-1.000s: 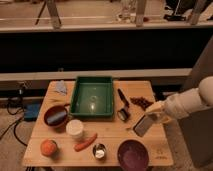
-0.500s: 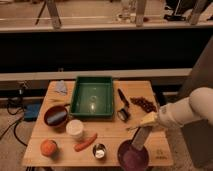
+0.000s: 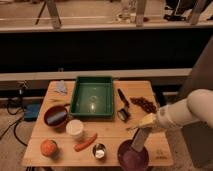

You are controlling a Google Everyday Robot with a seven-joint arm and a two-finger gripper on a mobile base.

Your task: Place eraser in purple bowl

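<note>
The purple bowl [image 3: 133, 156] sits at the front right of the wooden table [image 3: 60, 145]. My gripper [image 3: 145, 124] comes in from the right on a white arm and is shut on the eraser [image 3: 139, 139], a grey-brown oblong block that hangs down tilted. The eraser's lower end is over the bowl's rim and inside, just above it or touching it; I cannot tell which.
A green tray [image 3: 92, 96] stands at the table's middle back. A black-handled tool [image 3: 123, 105] and dark red bits [image 3: 145, 104] lie right of it. A dark red bowl [image 3: 55, 115], white cup [image 3: 75, 128], carrot [image 3: 85, 142], orange [image 3: 48, 147], metal cup [image 3: 99, 150] and blue cloth [image 3: 61, 87] are on the left.
My gripper has moved toward the front with the eraser, from beside the table's right edge to over the purple bowl.
</note>
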